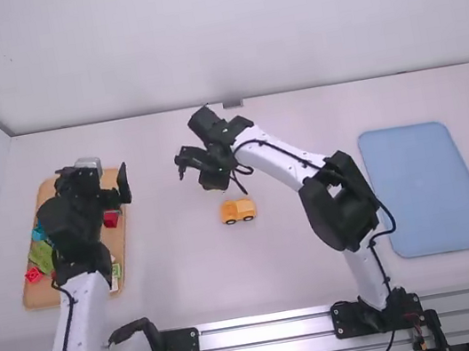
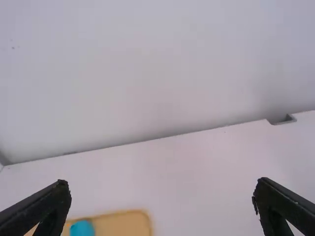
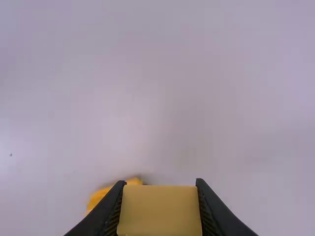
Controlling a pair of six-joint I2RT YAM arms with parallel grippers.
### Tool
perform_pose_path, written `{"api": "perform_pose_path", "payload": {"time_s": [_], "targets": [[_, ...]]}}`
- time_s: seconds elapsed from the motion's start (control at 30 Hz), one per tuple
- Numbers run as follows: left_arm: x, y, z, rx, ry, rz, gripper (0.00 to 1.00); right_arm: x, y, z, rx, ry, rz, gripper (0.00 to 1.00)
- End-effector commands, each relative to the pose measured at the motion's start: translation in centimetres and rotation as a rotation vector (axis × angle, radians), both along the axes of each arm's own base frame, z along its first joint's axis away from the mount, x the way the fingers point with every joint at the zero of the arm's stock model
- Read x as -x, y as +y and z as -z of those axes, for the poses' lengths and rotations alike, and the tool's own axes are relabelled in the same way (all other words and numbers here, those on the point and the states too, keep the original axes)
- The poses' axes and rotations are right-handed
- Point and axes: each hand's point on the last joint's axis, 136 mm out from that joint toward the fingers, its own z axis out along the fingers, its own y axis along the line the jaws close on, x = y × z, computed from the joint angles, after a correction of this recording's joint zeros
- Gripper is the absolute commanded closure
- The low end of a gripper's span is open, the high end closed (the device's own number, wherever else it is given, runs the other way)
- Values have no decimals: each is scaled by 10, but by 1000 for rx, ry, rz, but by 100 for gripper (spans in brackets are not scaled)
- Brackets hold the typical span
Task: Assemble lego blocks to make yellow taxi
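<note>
A table [image 1: 181, 284] with a tray [image 1: 116, 238] at left, blocks [image 1: 41, 256] in it; a toy taxi [image 1: 238, 210] near the middle; a mat [image 1: 426, 188] at right. One held block [image 3: 160, 210] is between the right gripper's [image 1: 213, 182] fingers.

From above and behind my arms, the high view faces forward and down across the whole desk [image 1: 190, 286]. Over its left side, my left wrist camera faces the back wall [image 2: 147, 73]; both share the desk's far edge and the tray's [image 2: 140, 220] far corner. My right looks closely onto mid-desk.
</note>
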Motion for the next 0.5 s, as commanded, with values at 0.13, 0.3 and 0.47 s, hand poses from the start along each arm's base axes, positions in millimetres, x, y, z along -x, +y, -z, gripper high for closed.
{"api": "perform_pose_path", "payload": {"time_s": [0.13, 0.3, 0.47], "targets": [[22, 2, -11, -2, -59, -59, 1, 27, 20, 34, 130, -23, -118, 87], [24, 2, -10, -15, -52, -57, 1, 34, 19, 48, 185, 15, -186, 92], [24, 1, -7, -12, -42, -56, 1, 19, 15, 62, 221, 4, -196, 93]]}}
